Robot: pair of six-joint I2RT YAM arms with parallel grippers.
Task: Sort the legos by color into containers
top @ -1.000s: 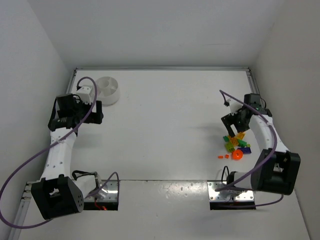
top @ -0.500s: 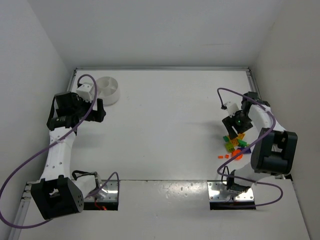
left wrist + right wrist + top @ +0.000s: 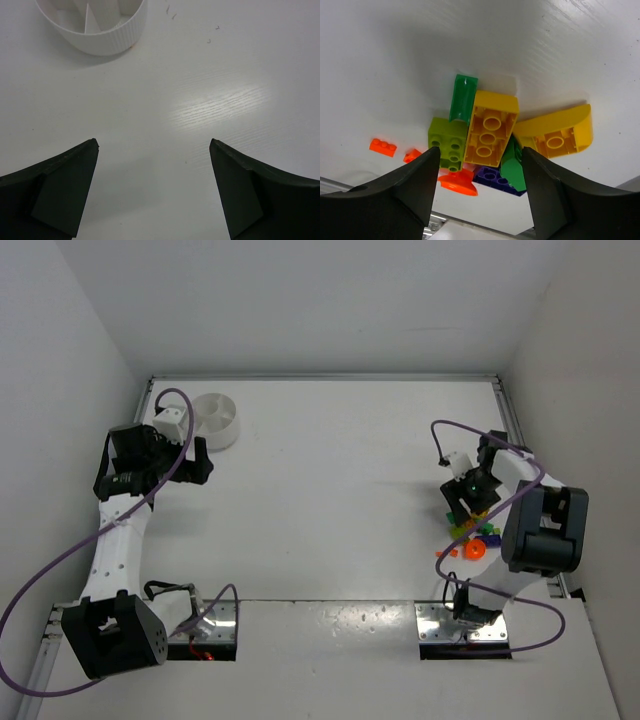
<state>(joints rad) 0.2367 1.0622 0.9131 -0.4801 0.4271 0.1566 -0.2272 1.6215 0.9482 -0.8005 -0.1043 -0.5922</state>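
Several bricks (image 3: 451, 145) cluster at lower centre; the right claw (image 3: 479, 150), spread, straddles the yellow brick (image 3: 491, 129), seemingly not touching it. Likely light, slick: pinch its long sides.

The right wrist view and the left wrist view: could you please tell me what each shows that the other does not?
Only the right wrist view shows the legos, piled together: yellow, green, blue and orange pieces. Only the left wrist view shows the white divided dish. Both show the white table and open dark fingers holding nothing: the left fingers, the right fingers.
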